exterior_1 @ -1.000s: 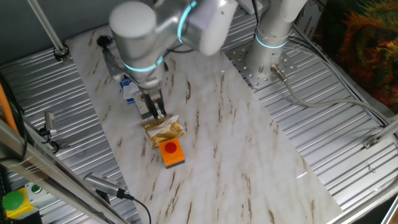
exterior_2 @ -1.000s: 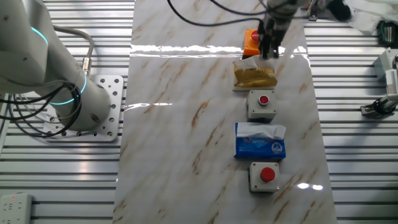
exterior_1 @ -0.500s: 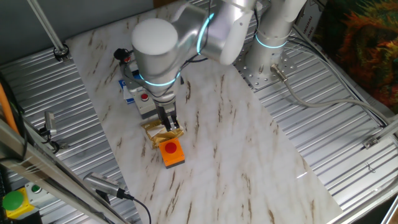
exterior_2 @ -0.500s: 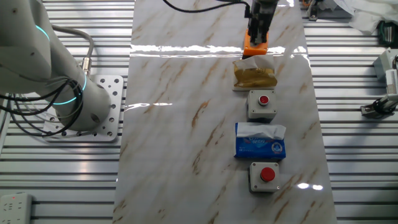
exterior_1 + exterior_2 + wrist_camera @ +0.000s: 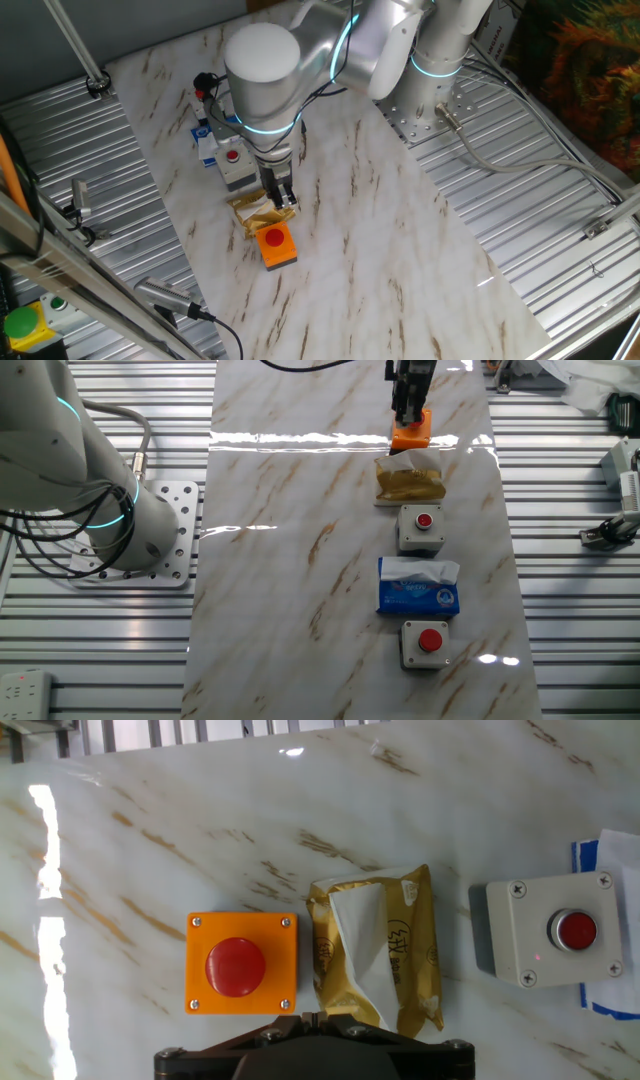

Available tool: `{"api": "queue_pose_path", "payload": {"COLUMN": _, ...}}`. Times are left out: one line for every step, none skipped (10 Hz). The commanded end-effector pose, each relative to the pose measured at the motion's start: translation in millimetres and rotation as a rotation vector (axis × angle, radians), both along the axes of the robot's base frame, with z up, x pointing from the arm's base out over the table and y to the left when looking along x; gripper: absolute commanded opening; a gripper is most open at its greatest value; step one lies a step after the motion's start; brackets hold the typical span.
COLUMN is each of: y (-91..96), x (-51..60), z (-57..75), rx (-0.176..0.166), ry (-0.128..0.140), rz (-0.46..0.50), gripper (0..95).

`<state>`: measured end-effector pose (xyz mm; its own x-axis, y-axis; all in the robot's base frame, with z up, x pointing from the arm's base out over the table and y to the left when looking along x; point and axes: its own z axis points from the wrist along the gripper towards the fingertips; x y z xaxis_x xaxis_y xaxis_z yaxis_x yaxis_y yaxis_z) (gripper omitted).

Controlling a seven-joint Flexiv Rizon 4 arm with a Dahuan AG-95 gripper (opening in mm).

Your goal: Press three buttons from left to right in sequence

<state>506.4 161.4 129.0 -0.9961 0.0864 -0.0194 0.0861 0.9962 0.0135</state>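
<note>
Hand view, left to right: orange-base button (image 5: 241, 964), gold tissue pack (image 5: 378, 949) just beside it, grey-white button (image 5: 548, 930), blue-and-white carton (image 5: 612, 930) at right edge. Gripper (image 5: 410, 400) hangs upright over orange box, seemingly not touching; fingertip gap hidden, state unclear. Third button (image 5: 426, 643) at near end.
</note>
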Motion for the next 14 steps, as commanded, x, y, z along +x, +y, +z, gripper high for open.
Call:
{"api": "queue_pose_path", "payload": {"y": -0.3, "x": -0.5, "z": 1.4, "rx": -0.004, "ry": 0.003, "rz": 0.009, "gripper": 0.0}}
{"api": "queue_pose_path", "payload": {"y": -0.3, "x": -0.5, "z": 1.4, "rx": -0.003, "ry": 0.004, "rz": 0.015, "gripper": 0.0}}
{"api": "queue_pose_path", "payload": {"y": -0.4, "x": -0.4, "z": 1.4, "rx": -0.002, "ry": 0.003, "rz": 0.014, "gripper": 0.0}}
{"api": "queue_pose_path", "payload": {"y": -0.5, "x": -0.4, "z": 1.4, "rx": -0.001, "ry": 0.003, "rz": 0.015, "gripper": 0.0}}
{"api": "queue_pose_path", "payload": {"y": -0.8, "x": -0.5, "z": 1.2, "rx": -0.002, "ry": 0.006, "rz": 0.018, "gripper": 0.0}}
{"api": "queue_pose_path", "payload": {"y": -1.6, "x": -0.4, "z": 1.3, "rx": -0.003, "ry": 0.009, "rz": 0.021, "gripper": 0.0}}
{"api": "queue_pose_path", "payload": {"y": -1.6, "x": -0.4, "z": 1.3, "rx": -0.002, "ry": 0.009, "rz": 0.030, "gripper": 0.0}}
{"api": "queue_pose_path", "payload": {"y": -1.6, "x": -0.4, "z": 1.3, "rx": 0.000, "ry": 0.008, "rz": 0.046, "gripper": 0.0}}
{"api": "queue_pose_path", "payload": {"y": -1.6, "x": -0.4, "z": 1.3, "rx": 0.000, "ry": 0.008, "rz": 0.057, "gripper": 0.0}}
{"api": "queue_pose_path", "payload": {"y": -1.6, "x": -0.4, "z": 1.3, "rx": 0.000, "ry": 0.008, "rz": 0.074, "gripper": 0.0}}
{"api": "queue_pose_path", "payload": {"y": -1.6, "x": -0.4, "z": 1.3, "rx": 0.005, "ry": 0.007, "rz": 0.099, "gripper": 0.0}}
{"api": "queue_pose_path", "payload": {"y": -1.6, "x": -0.4, "z": 1.3, "rx": 0.009, "ry": 0.006, "rz": 0.128, "gripper": 0.0}}
{"api": "queue_pose_path", "payload": {"y": -1.6, "x": -0.4, "z": 1.3, "rx": 0.012, "ry": 0.003, "rz": 0.144, "gripper": 0.0}}
{"api": "queue_pose_path", "payload": {"y": -1.6, "x": -0.4, "z": 1.3, "rx": 0.008, "ry": -0.002, "rz": 0.149, "gripper": 0.0}}
